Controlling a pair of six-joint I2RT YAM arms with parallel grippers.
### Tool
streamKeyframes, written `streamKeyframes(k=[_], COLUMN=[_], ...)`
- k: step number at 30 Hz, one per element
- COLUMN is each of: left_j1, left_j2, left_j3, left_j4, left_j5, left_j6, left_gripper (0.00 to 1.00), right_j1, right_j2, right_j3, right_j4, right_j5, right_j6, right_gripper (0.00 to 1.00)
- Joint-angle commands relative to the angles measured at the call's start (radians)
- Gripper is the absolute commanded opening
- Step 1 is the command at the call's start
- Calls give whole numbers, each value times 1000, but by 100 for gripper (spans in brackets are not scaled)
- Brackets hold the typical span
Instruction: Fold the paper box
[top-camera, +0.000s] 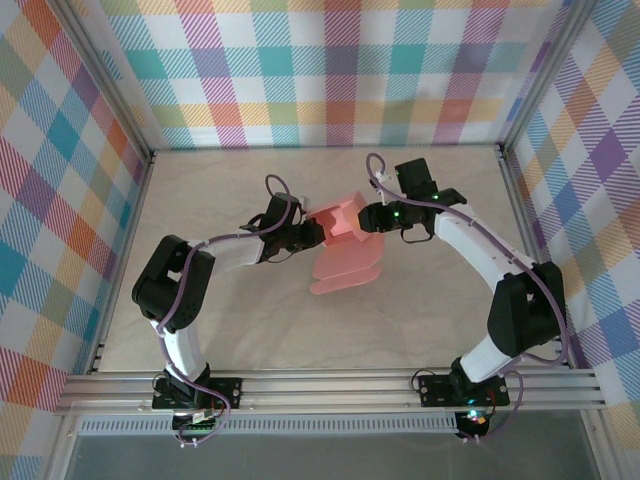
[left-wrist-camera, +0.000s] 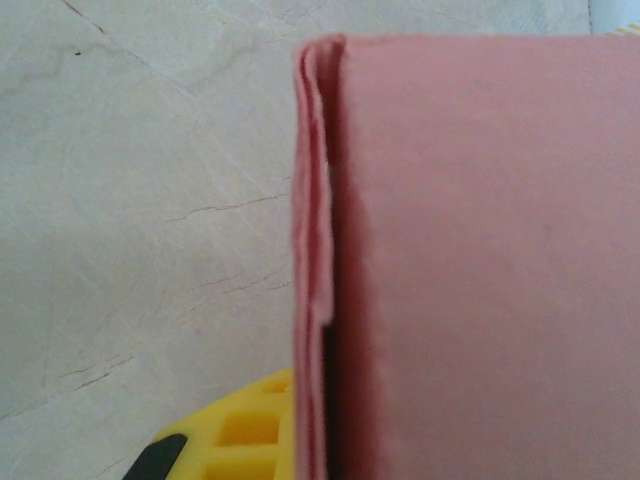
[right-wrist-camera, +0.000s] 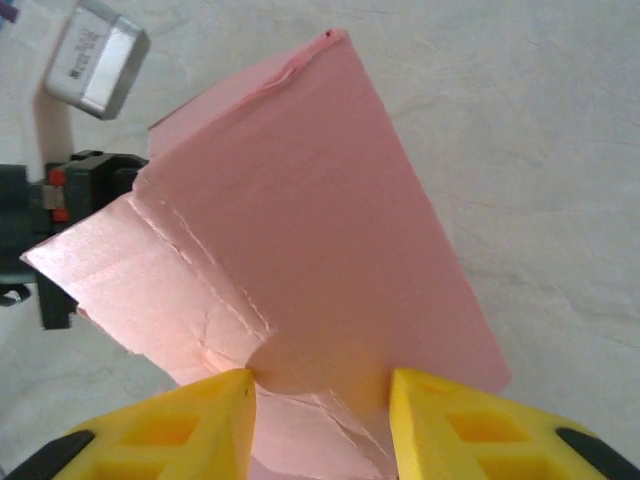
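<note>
The paper box (top-camera: 345, 245) sits near the middle of the table (top-camera: 250, 310), not yet a box: a salmon-pink card, partly folded, its upper part lifted between the two arms while rounded flaps trail toward the near edge. From the left wrist its doubled-over edge (left-wrist-camera: 312, 200) runs straight up and down, layers pressed together, with a broad flat face to the right of it. From the right wrist the card (right-wrist-camera: 320, 220) shows a wide smooth panel, a creased side panel at the left and a scored fold line between them. The left gripper (top-camera: 308, 232) is clenched on the card's left edge – one yellow finger (left-wrist-camera: 250, 430) shows just beside the fold. The right gripper (top-camera: 368, 218) meets the card from the other side; its yellow fingers (right-wrist-camera: 200, 420) stand apart, tips against the pink face (right-wrist-camera: 320, 385), not clamped together. Bright checked walls (top-camera: 330, 70) surround the table.
</note>
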Motion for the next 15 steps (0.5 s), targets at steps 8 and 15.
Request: streamKeyframes(k=[8,15], left_j1=[-5,-5], left_j2=[8,11], left_j3=[34,37], left_j4=[7,9], left_j5=[38,55], left_j6=[-4,5], left_gripper=[0,0], right_j1=[15,24], right_j2=[50,78], right_j3=[47,70], right_j4=[-12,-14], right_j5=[158,208], right_j6=[-91,-126], right_gripper=[38,35])
